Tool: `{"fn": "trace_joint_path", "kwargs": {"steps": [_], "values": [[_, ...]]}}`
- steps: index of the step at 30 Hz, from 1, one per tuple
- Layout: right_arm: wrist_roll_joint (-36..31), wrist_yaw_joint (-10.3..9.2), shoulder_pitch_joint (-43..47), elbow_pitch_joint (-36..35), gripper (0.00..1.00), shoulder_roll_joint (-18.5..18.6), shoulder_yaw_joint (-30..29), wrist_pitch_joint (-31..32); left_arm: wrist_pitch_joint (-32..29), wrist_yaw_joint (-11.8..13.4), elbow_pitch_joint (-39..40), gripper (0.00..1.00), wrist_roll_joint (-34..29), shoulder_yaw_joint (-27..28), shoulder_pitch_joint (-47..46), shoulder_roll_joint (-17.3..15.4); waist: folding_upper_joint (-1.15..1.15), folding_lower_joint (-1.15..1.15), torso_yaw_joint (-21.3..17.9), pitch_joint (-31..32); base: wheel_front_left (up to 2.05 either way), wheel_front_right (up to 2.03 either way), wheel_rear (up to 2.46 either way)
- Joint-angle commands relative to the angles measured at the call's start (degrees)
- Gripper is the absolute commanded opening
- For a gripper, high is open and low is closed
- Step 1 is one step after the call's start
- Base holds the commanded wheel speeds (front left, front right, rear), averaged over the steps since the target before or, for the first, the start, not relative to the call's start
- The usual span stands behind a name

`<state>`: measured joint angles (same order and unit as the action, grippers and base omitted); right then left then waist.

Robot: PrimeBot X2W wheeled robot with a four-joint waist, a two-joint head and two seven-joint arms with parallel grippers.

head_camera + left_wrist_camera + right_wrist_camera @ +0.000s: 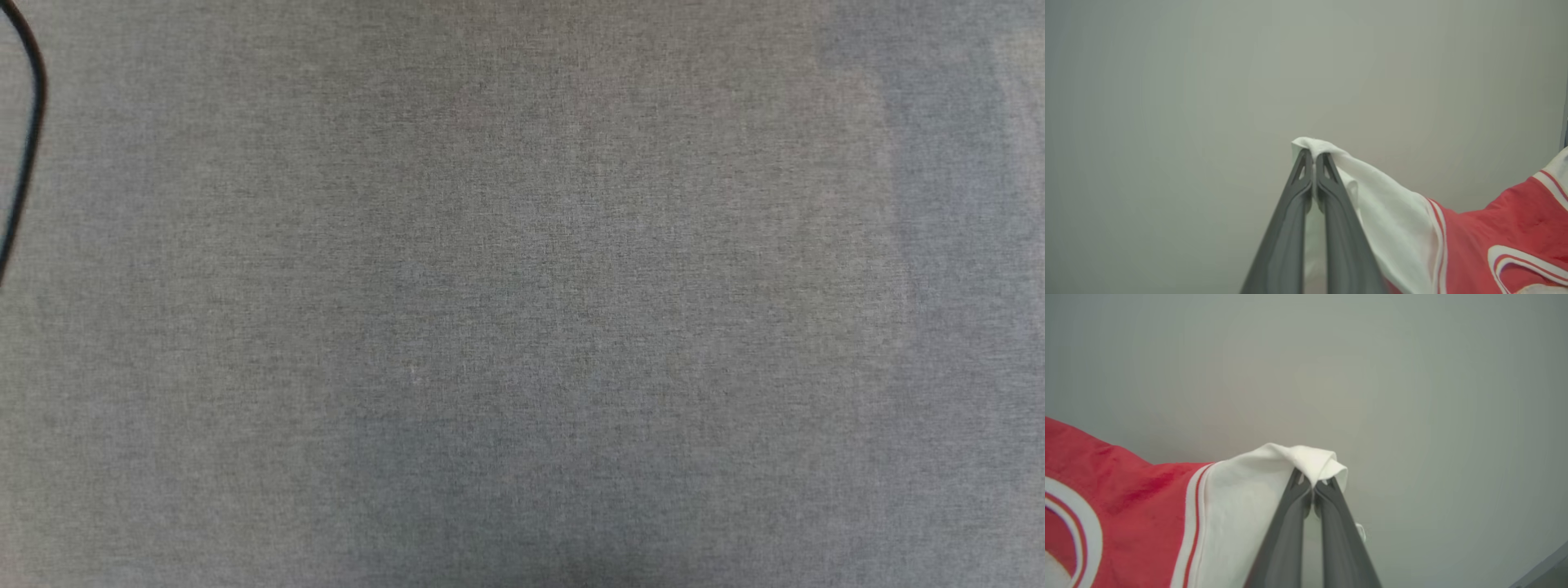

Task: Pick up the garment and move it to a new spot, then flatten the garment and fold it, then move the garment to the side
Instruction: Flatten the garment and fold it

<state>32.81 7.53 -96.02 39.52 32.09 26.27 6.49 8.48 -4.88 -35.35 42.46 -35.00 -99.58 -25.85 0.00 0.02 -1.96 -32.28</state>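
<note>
The garment (1486,241) is a red jersey with white sleeves and red-white trim, held up off the grey surface. In the left wrist view my left gripper (1313,157) is shut on a bunched white sleeve edge, and the red body hangs away to the lower right. In the right wrist view my right gripper (1312,486) is shut on the other white sleeve fold, with the garment (1126,514) spreading to the lower left. A curved white-and-red trim band shows on the red cloth in both wrist views. Number and letters are hidden.
The head view looks down on a grey woven table cover (522,310). A thin black cable (31,131) curves along its far left edge. A darker edge strip (1541,565) crosses the lower right corner of the right wrist view.
</note>
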Motion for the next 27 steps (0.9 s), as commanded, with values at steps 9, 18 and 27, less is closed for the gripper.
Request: {"fn": "trace_joint_path", "kwargs": {"steps": [9, 18, 27], "values": [[6.4, -0.04, 9.9, 4.2, 0.00, -1.5, 6.7, -7.8, 4.4, -1.4, -2.7, 0.00, 0.5, -2.6, 12.5, -1.4, 0.00, -0.02, -0.2, 3.0, 0.00, 0.00, 0.00], [11.1, -0.04, 24.7, 1.3, 0.00, 0.3, 12.3, -13.8, 6.3, -1.5, 0.4, 0.00, 2.4, -1.5, 28.9, -3.4, 0.00, -0.02, 0.2, 9.3, 0.00, 0.00, 0.00], [15.4, -0.04, 43.7, -4.7, 0.00, 2.9, 14.1, -16.2, 6.5, 0.9, 11.1, 0.00, 4.1, 1.5, 54.0, -6.7, 0.00, -0.02, 0.4, 17.3, 0.00, 0.00, 0.00]]}}
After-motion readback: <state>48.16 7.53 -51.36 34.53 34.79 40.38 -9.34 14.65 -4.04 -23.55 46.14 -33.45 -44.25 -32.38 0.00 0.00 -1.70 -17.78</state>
